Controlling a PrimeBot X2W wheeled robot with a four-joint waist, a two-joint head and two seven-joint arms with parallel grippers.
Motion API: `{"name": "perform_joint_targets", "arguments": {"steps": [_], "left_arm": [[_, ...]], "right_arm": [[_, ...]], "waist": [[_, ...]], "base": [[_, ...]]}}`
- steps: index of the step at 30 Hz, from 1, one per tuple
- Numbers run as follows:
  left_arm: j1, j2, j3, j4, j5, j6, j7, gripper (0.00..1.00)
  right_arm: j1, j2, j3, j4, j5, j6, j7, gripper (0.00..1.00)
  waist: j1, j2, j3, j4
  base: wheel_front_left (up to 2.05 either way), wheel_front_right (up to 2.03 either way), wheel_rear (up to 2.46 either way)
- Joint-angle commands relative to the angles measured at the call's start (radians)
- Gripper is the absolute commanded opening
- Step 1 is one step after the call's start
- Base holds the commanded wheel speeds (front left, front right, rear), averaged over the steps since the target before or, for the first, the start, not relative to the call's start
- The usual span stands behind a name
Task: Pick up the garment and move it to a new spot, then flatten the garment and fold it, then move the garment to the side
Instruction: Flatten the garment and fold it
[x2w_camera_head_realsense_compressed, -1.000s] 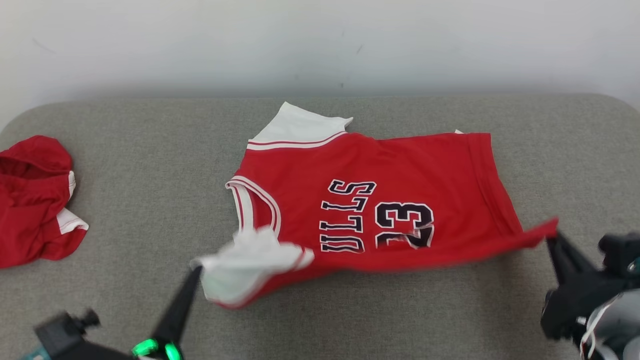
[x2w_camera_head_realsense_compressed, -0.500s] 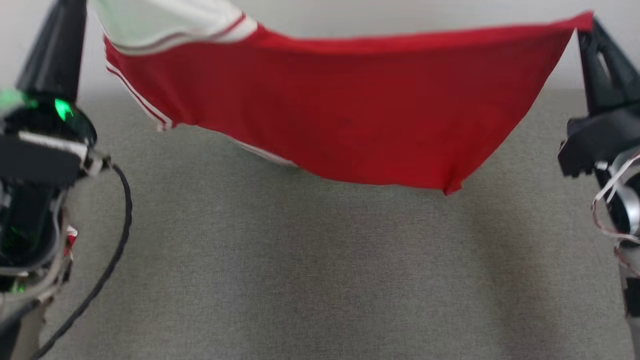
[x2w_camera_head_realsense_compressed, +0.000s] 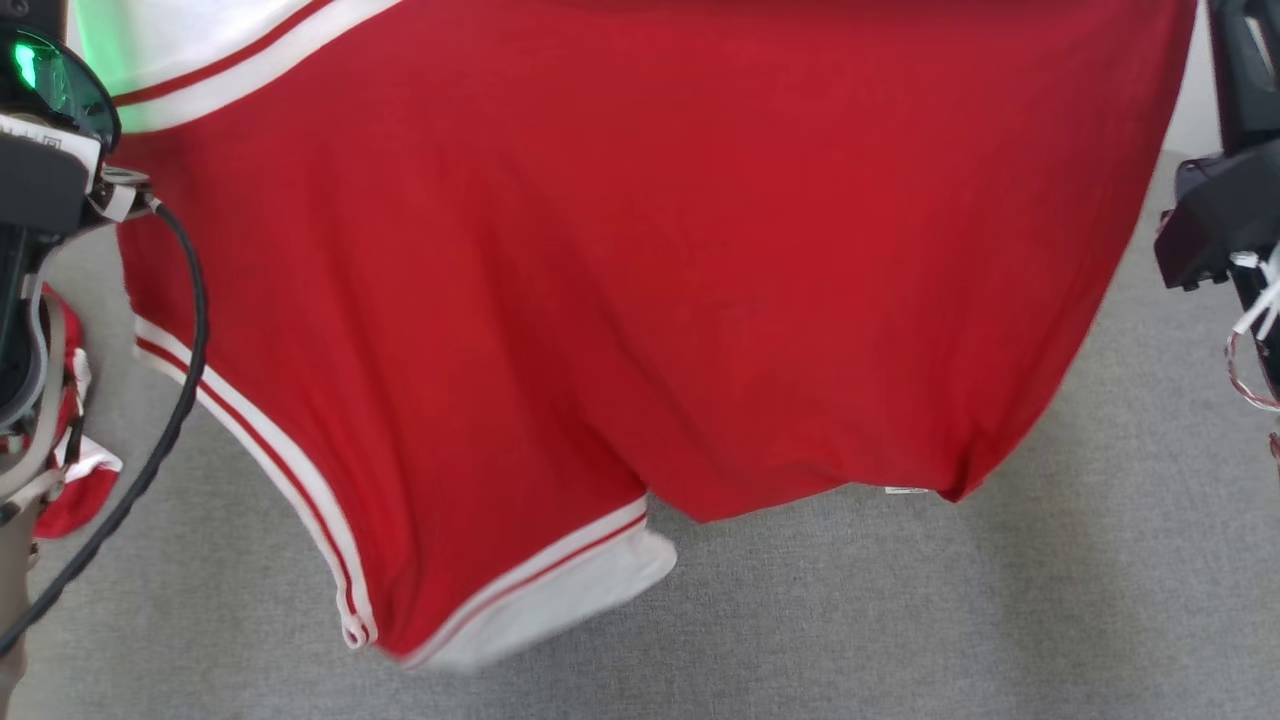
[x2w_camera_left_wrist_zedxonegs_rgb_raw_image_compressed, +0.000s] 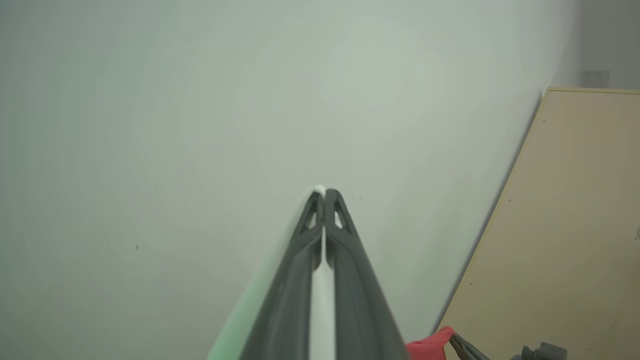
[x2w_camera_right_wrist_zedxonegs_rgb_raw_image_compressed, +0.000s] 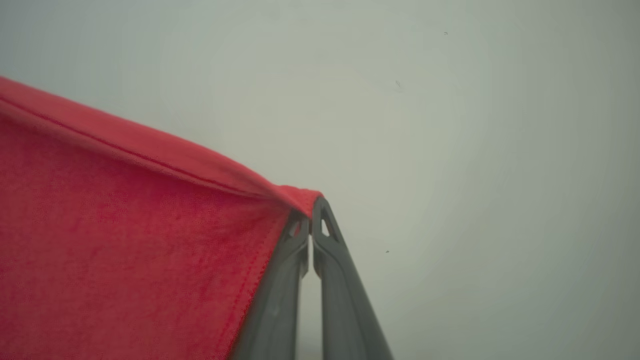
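The garment (x2w_camera_head_realsense_compressed: 640, 260), a red jersey with white sleeves and white trim, hangs spread in the air over the grey table (x2w_camera_head_realsense_compressed: 900, 620), its plain side toward the head camera. My left gripper (x2w_camera_left_wrist_zedxonegs_rgb_raw_image_compressed: 324, 193) is shut on white sleeve fabric (x2w_camera_left_wrist_zedxonegs_rgb_raw_image_compressed: 320, 300). My right gripper (x2w_camera_right_wrist_zedxonegs_rgb_raw_image_compressed: 311, 204) is shut on a red hem corner (x2w_camera_right_wrist_zedxonegs_rgb_raw_image_compressed: 295, 192) of the garment (x2w_camera_right_wrist_zedxonegs_rgb_raw_image_compressed: 125, 240). In the head view the left wrist (x2w_camera_head_realsense_compressed: 40, 170) stands at the upper left and the right wrist (x2w_camera_head_realsense_compressed: 1225, 215) at the upper right. The lower sleeve (x2w_camera_head_realsense_compressed: 560, 600) dangles near the table.
A second red and white piece of clothing (x2w_camera_head_realsense_compressed: 70, 500) lies at the table's left edge, partly behind my left arm. A black cable (x2w_camera_head_realsense_compressed: 170, 400) loops down from the left wrist. A pale wall (x2w_camera_left_wrist_zedxonegs_rgb_raw_image_compressed: 200, 125) and a beige panel (x2w_camera_left_wrist_zedxonegs_rgb_raw_image_compressed: 575, 225) stand behind.
The garment lay flat on the table with the grippers pinching its near corners; both have raised it, and it now hangs stretched between them, larger in the head view.
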Motion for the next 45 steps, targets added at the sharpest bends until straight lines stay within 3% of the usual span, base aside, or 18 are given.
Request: {"name": "perform_joint_targets", "arguments": {"steps": [1, 6, 12, 18, 24, 29, 36, 41, 45], "left_arm": [[0.009, -0.003, 0.001, 0.019, 0.004, -0.003, -0.007, 0.00], [-0.041, -0.020, 0.011, 0.104, 0.036, -0.025, -0.058, 0.00], [-0.179, -0.057, 0.032, 0.222, 0.089, -0.061, -0.155, 0.00], [-0.328, -0.106, -0.019, 0.311, 0.120, -0.091, -0.154, 0.00], [-0.345, -0.099, -0.029, 0.297, 0.107, -0.103, -0.127, 0.00], [-0.303, -0.076, -0.010, 0.231, 0.076, -0.077, -0.091, 0.00], [-0.329, -0.025, -0.011, 0.115, 0.062, 0.020, 0.007, 0.00], [-0.417, -0.003, -0.029, 0.135, 0.112, 0.064, 0.037, 0.00], [-0.526, -0.009, -0.047, 0.216, 0.192, 0.070, -0.006, 0.00]], "right_arm": [[-0.025, 0.000, 0.008, 0.010, 0.007, -0.002, 0.002, 0.00], [-0.118, 0.022, 0.042, 0.108, -0.003, -0.002, -0.024, 0.00], [-0.324, 0.082, 0.057, 0.306, -0.049, -0.002, -0.136, 0.00], [-0.522, 0.144, 0.053, 0.470, -0.067, -0.002, -0.225, 0.00], [-0.544, 0.109, 0.074, 0.495, -0.026, -0.002, -0.234, 0.00], [-0.486, 0.035, 0.068, 0.420, 0.031, -0.002, -0.222, 0.00], [-0.424, -0.034, 0.028, 0.268, 0.081, -0.002, -0.143, 0.00], [-0.469, -0.013, 0.022, 0.246, 0.090, -0.002, -0.112, 0.00], [-0.541, 0.062, 0.018, 0.299, 0.074, -0.002, -0.126, 0.00]], "waist": [[0.0000, -0.0001, 0.033, -0.010], [0.0000, -0.0001, 0.101, -0.024], [0.0000, -0.0001, 0.175, -0.039], [0.0000, -0.0001, 0.221, -0.037], [0.0000, -0.0001, 0.234, -0.031], [0.0000, -0.0001, 0.228, -0.031], [0.0000, -0.0001, 0.279, -0.042], [0.0000, -0.0001, 0.380, -0.056], [0.0000, -0.0001, 0.484, -0.074]], "base": [[0.00, 0.00, 0.00], [0.00, 0.00, 0.00], [0.00, 0.00, 0.00], [0.00, 0.00, 0.00], [0.00, 0.00, 0.00], [0.00, 0.00, 0.00], [0.00, 0.00, 0.00], [0.00, 0.00, 0.00], [0.00, 0.00, 0.00]]}}
